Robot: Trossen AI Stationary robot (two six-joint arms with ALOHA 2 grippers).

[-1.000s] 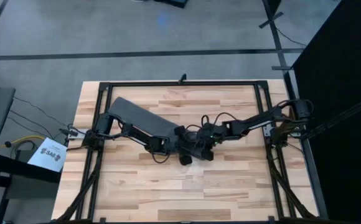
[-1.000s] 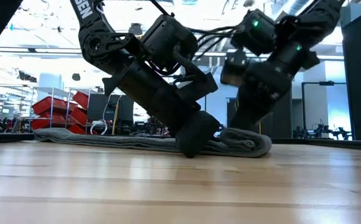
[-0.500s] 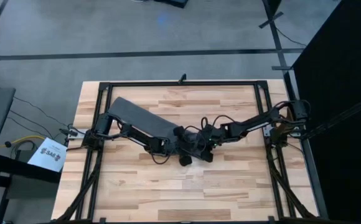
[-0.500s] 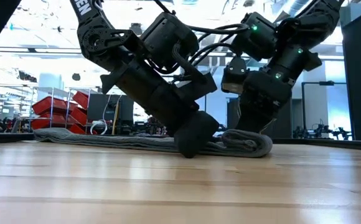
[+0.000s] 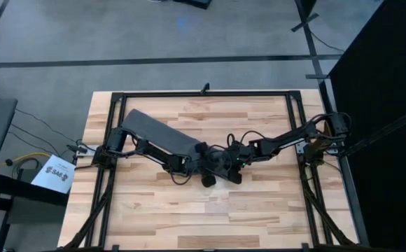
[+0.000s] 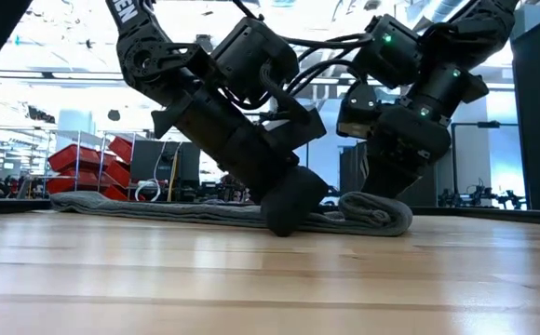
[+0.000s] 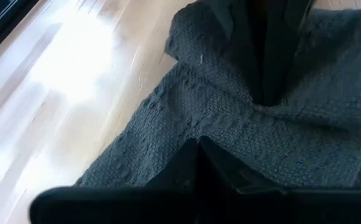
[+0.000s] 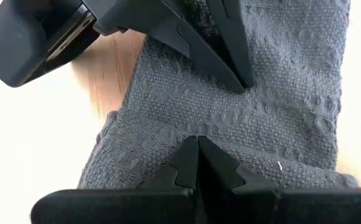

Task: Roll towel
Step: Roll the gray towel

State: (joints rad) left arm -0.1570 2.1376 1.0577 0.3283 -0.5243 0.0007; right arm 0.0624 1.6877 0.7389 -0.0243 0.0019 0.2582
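Low view shows the towel (image 6: 374,213) end curled over.

High view: both grippers meet mid-table; the left gripper (image 5: 208,166) and right gripper (image 5: 225,165) merge into one dark mass, finger gap too small to read there. The towel (image 5: 162,136) end under them is covered by the arms; its rolled end is not visible from above.

Low view: left gripper (image 6: 287,207) blocks the stretch of towel (image 6: 158,208) behind it. Arm tops cut off by the upper edge.

Left wrist view: towel (image 7: 187,112) runs off the frame edges; the wood table (image 7: 56,81) is washed out by glare.

Right wrist view: towel (image 8: 292,106) is cropped by the edges. White label not identifiable in any view.
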